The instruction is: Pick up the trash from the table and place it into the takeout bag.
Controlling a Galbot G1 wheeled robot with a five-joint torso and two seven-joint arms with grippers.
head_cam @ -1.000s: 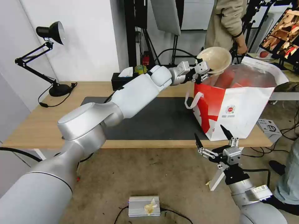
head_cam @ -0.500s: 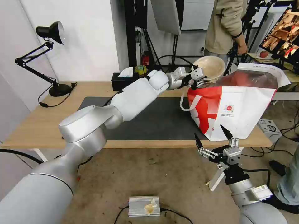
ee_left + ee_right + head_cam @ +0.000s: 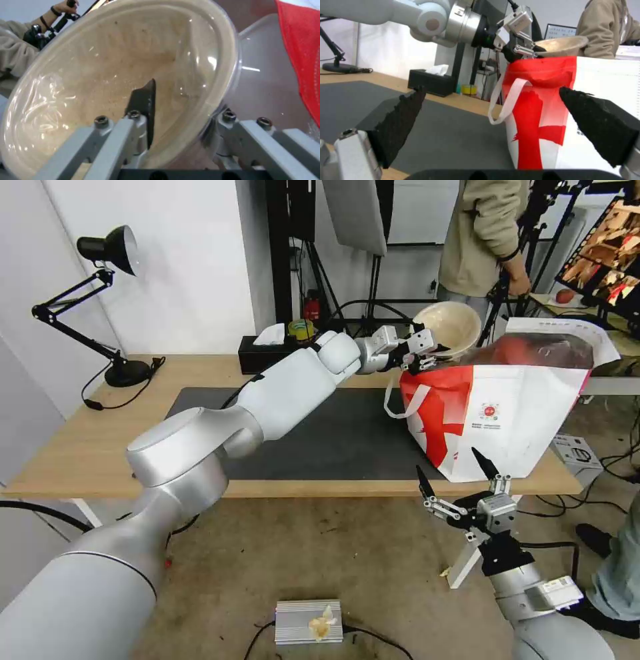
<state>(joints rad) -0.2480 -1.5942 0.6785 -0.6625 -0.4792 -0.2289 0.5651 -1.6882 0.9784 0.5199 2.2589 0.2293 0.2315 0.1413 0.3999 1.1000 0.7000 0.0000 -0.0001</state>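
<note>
At the upper left of the head view a black desk lamp [image 3: 107,253] stands on the far left end of the table [image 3: 73,447], a long light-wood top with a large dark grey mat [image 3: 320,433] over its middle. Behind the mat, near the upper centre, sits a black tissue box [image 3: 263,355] with a white tissue poking out.

The left arm stretches from the lower left diagonally up across the mat, and the left gripper [image 3: 421,355] ends at upper centre, just above the near left rim of the takeout bag [image 3: 513,413]. Its jaws are opening on the rim of the shallow beige bowl [image 3: 450,323]: in the left wrist view one dark finger [image 3: 145,100] lies inside the bowl [image 3: 110,75] and the other sits outside the wall. The bowl is tilted, its open side turned toward the camera, with a glossy, pale tan inside flecked with brownish residue and a thin clear edge. It hangs over the bag's left top edge.

The bag stands on the right end of the table, white with a broad red panel on its left side, a small red logo, a white strap loop [image 3: 400,397] hanging at its left and a reddish-tinted lining at the open mouth.

At lower right, below the table edge, the right gripper [image 3: 460,481] hangs with its black fingers spread wide, holding nothing.
</note>
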